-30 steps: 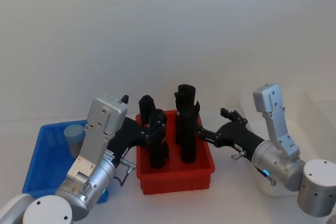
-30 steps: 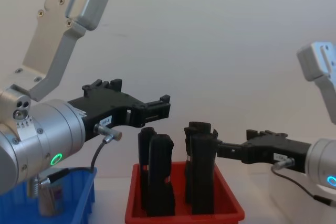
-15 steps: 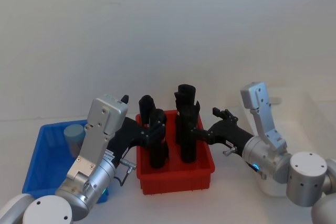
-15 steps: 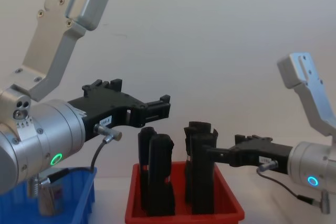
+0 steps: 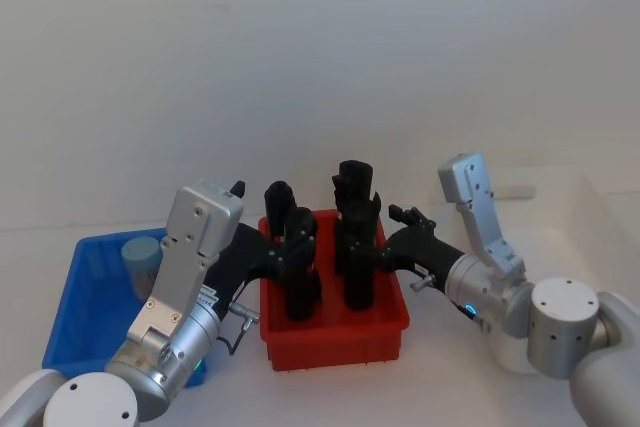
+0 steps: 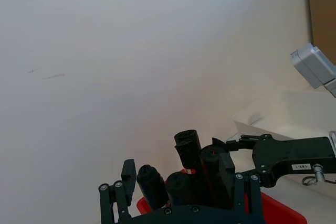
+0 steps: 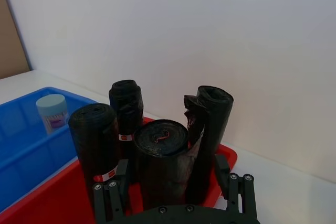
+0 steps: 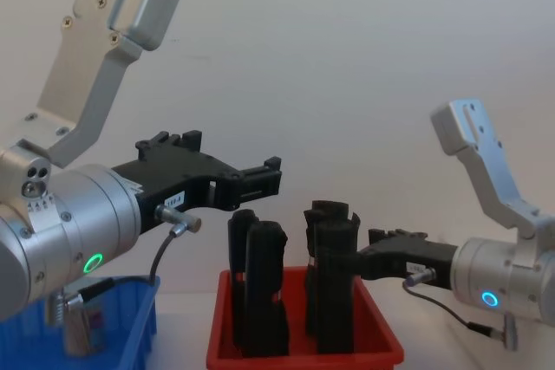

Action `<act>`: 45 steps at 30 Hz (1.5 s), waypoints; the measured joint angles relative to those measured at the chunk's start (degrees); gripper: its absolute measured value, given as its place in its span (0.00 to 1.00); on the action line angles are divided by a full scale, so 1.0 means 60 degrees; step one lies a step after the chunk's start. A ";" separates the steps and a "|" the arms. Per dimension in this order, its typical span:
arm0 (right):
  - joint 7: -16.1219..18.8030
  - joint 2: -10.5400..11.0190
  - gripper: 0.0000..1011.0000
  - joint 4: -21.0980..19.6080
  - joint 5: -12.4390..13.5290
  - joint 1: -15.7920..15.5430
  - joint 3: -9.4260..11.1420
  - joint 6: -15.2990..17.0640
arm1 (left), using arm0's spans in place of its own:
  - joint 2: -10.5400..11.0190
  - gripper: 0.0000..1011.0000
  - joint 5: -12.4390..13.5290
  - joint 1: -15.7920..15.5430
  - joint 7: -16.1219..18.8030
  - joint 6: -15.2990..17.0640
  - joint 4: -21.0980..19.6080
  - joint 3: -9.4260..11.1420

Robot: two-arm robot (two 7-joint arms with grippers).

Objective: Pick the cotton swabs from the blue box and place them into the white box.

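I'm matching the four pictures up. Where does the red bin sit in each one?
Head view: red bin low centre.
Left wrist view: a red sliver at the bottom edge.
Right wrist view: across the lower half.
Chest view: bottom centre.
Shared landmark: the black rolls standing in it.

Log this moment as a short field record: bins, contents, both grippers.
blue box: holds one cotton swab tub
red bin: holds four upright black rolls
white box: on the robot's right; contents not visible
left gripper: fingers open, raised over the red bin's left side
right gripper: at the rolls on the red bin's right side, holding no tub
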 joint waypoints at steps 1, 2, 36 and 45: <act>0.0018 -0.0028 0.99 0.0130 -0.0002 0.0075 -0.0008 -0.0037 | 0.0001 0.99 0.0000 0.0000 0.0000 0.0000 0.0000 0.0000; 0.0040 -0.0050 0.99 0.0230 -0.0005 0.0129 -0.0012 -0.0083 | 0.0000 0.99 0.0000 0.0000 0.0001 0.0000 0.0000 0.0000; 0.0713 -0.0892 0.51 0.4001 0.0075 0.2144 -0.0174 -0.1708 | 0.0000 0.99 0.0000 0.0000 0.0001 0.0000 0.0000 0.0000; 0.0541 -0.0778 0.48 0.3207 0.0151 0.1839 -0.0052 -0.1681 | 0.0001 0.99 0.0000 0.0000 0.0001 0.0000 0.0000 0.0000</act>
